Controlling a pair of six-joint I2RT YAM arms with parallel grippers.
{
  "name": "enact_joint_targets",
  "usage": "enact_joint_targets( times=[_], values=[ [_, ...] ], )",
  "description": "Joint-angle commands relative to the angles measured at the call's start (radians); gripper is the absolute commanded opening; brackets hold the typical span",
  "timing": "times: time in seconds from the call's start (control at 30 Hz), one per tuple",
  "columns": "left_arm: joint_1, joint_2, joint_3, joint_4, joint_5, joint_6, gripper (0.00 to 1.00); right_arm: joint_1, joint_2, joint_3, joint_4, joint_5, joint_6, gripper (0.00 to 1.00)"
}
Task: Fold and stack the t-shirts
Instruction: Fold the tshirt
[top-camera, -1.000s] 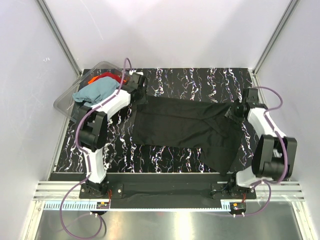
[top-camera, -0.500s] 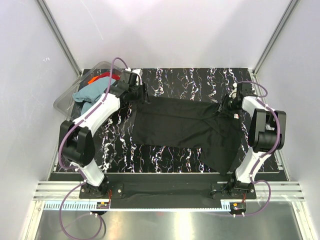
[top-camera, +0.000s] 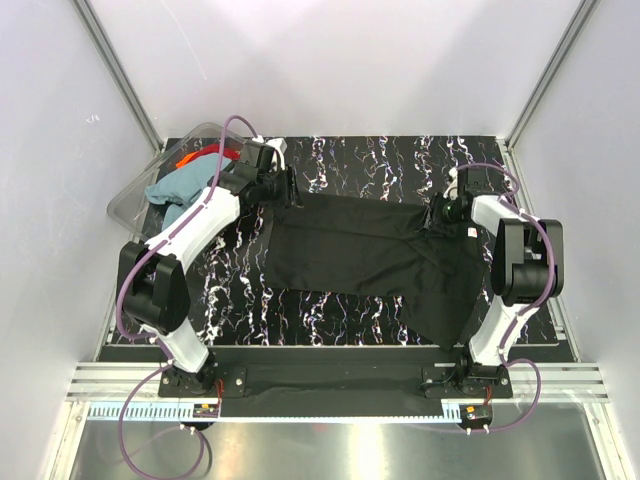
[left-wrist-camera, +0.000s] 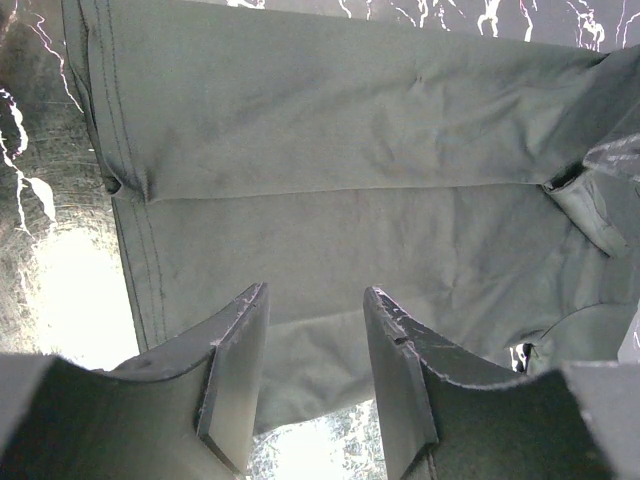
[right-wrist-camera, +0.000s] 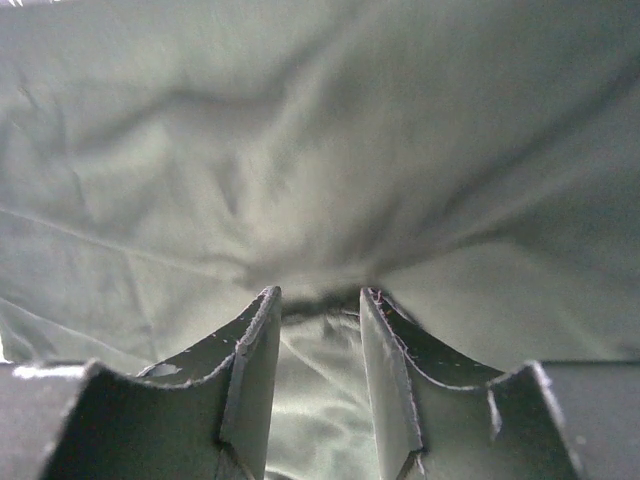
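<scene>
The plain black cloth t-shirt (top-camera: 370, 255) lies spread on the marbled table (top-camera: 340, 160) beside the clear plastic tub (top-camera: 125, 198); we judge flattening is in hand. Our left jaws at its tub-side corner and right jaws at the corner farthest from the tub stand apart, empty. Next: pinch edges, fold.

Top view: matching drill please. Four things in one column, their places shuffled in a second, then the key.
1. black shirt
2. teal shirt
3. left gripper
4. right gripper

A. at the black shirt's far right corner
B. in the tub
C. spread on the table
D. at the black shirt's far left corner, near the tub

Pairs: 1-C, 2-B, 3-D, 4-A
</scene>
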Motion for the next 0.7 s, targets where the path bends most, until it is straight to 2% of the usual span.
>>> enact_joint_targets(
  times=[0.0, 0.2, 0.43, 0.6, 0.67],
  values=[
    [0.002, -0.034, 0.022, 0.026, 0.010, 0.003, 0.48, 0.063, -0.099, -0.047, 0.010, 0.048, 0.038, 0.44],
    [0.003, -0.034, 0.018, 0.024, 0.003, 0.000, 0.48, 0.152, -0.224, -0.135, -0.021, 0.105, 0.187, 0.41],
    [0.002, -0.027, 0.019, 0.024, 0.014, -0.006, 0.48, 0.169, -0.480, -0.202, -0.079, 0.235, 0.298, 0.40],
    [0.002, -0.016, 0.016, 0.024, 0.025, -0.009, 0.48, 0.158, -0.473, -0.207, -0.077, 0.425, 0.281, 0.39],
    [0.002, -0.014, 0.013, 0.024, 0.029, -0.008, 0.48, 0.139, -0.410, -0.171, -0.093, 0.430, 0.270, 0.35]
  ],
)
